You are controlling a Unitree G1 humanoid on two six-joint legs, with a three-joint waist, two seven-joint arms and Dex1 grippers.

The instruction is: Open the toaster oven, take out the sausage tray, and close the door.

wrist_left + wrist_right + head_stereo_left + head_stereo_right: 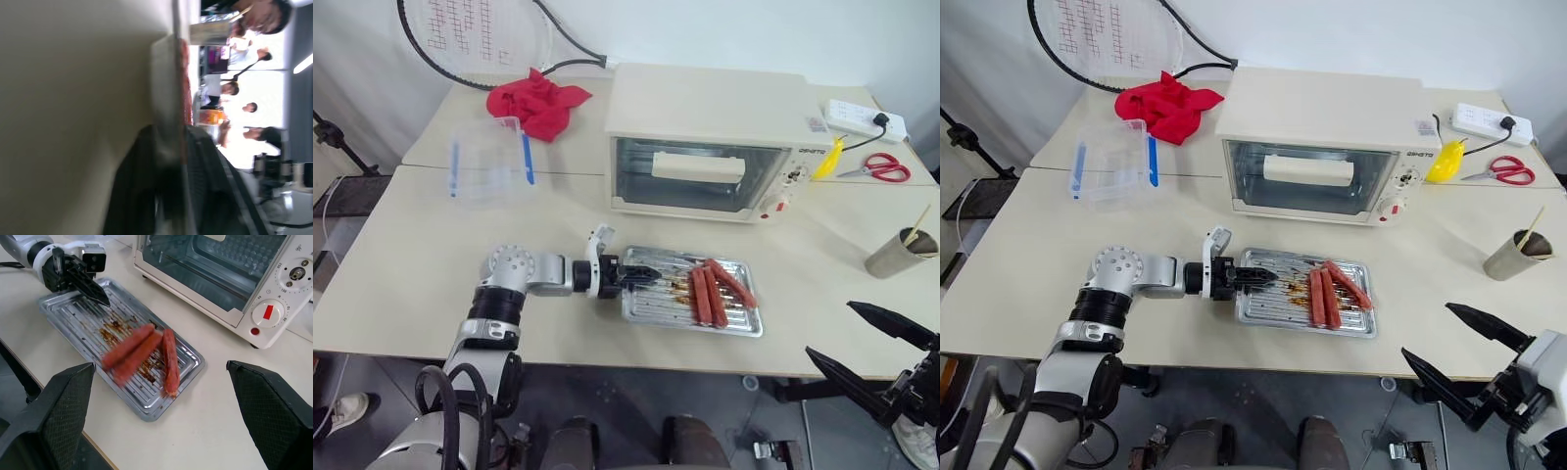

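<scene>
The sausage tray lies on the table just in front of the toaster oven, 3 sausages toward its right end. The left gripper reaches level across the tray's left rim, fingers straddling the edge; whether it grips or is letting go cannot be told. The right gripper hangs wide apart and empty off the table's near right corner, clear of the work. The door appears raised against the oven front, suggesting the job is nearly finished.
</scene>
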